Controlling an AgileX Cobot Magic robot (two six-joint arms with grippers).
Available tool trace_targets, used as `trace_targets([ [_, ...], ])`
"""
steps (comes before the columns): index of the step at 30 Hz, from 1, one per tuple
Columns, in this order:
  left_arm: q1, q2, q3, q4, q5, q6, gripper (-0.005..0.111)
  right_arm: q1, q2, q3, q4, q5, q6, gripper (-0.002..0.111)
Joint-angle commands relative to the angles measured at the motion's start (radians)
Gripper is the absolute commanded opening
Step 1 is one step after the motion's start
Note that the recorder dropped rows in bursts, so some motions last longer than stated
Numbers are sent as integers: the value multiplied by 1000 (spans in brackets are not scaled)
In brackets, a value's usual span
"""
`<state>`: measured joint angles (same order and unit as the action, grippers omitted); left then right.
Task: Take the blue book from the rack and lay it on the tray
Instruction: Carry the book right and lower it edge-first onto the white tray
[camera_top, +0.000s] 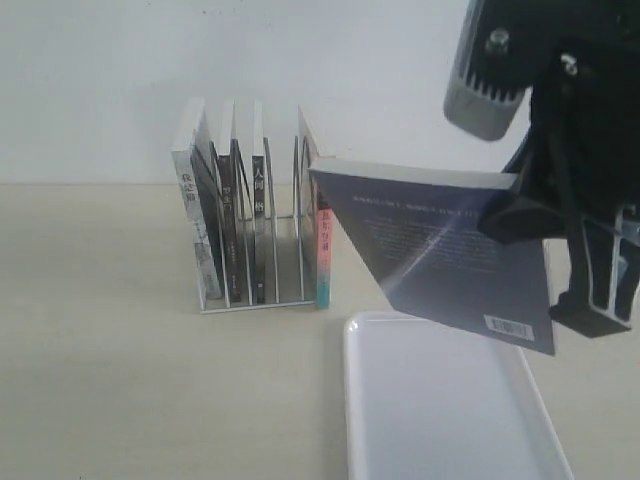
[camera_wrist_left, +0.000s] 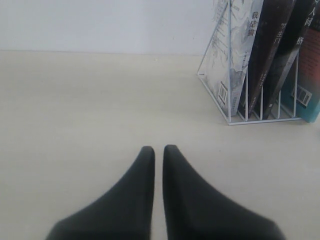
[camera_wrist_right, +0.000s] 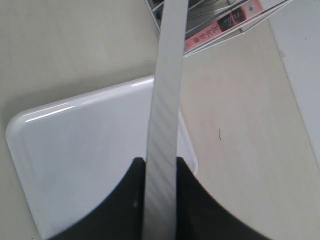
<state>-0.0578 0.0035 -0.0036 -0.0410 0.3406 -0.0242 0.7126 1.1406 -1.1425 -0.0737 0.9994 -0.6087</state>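
- Blue book (camera_top: 450, 250), a thin paperback with a dark bluish back cover and barcode: out of the rack and in the air above the far end of the white rectangular plastic tray (camera_top: 430, 420), not touching it.
- Book attitude: on edge and tilted, barcode corner lowest and nearest the tray.
- Right gripper (camera_wrist_right: 161, 170): black fingers clamped on the book, one on each cover.
- Left gripper (camera_wrist_left: 158, 150): fingers drawn together with only a slit between them, holding nothing. The tray is not in its view.
- Silver-white wire rack (camera_top: 260, 290): just beyond the tray's far-left corner, holding the other books.
- Step in hand (judgement): carry phase, the book is over the tray and placement is not yet done.
- Next move calls for turning the wrist until a cover faces the tray, lowering inside the rim, then parting the fingers.
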Motion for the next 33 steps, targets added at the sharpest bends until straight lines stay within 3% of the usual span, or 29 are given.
trace_targets([
  [1, 4, -4, 4, 1, -4, -9, 6, -52, -12, 47, 90, -155, -90, 0],
  [21, 4, -4, 4, 1, -4, -9, 6, -56, 211, 121, 65, -326, -134, 0],
  [33, 4, -4, 4, 1, -4, -9, 6, -56, 287, 121, -26, -273, -123, 0],
])
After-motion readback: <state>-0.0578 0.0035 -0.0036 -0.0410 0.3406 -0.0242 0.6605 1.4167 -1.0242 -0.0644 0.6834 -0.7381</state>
